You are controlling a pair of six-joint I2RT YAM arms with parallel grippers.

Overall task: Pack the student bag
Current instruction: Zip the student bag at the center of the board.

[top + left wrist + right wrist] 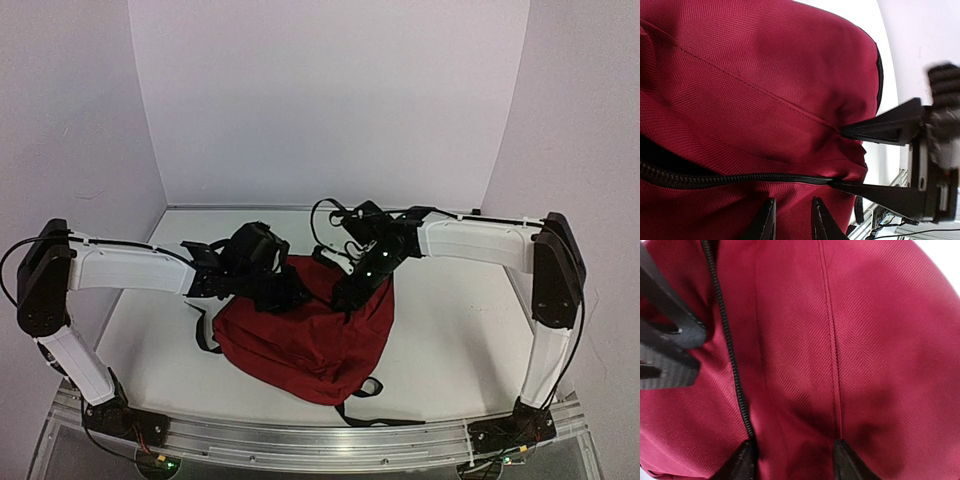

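Observation:
The student bag (305,340), dark red with black straps, lies in the middle of the table. Both grippers are down on its far upper part, close together. My left gripper (288,296) (794,212) has its jaws narrow, with a pinch of red fabric between them just below the black zipper (740,179). My right gripper (352,292) (795,457) holds a wider hump of fabric; one fingertip (742,460) sits on the zipper line (730,355), the other on a seam. In the left wrist view its fingers (880,127) straddle the fabric at the zipper's end.
Black straps (365,388) trail off the bag toward the near edge and to its left (203,335). White walls close in the table at the back and on both sides. The metal rail (320,440) with the arm bases runs along the near edge.

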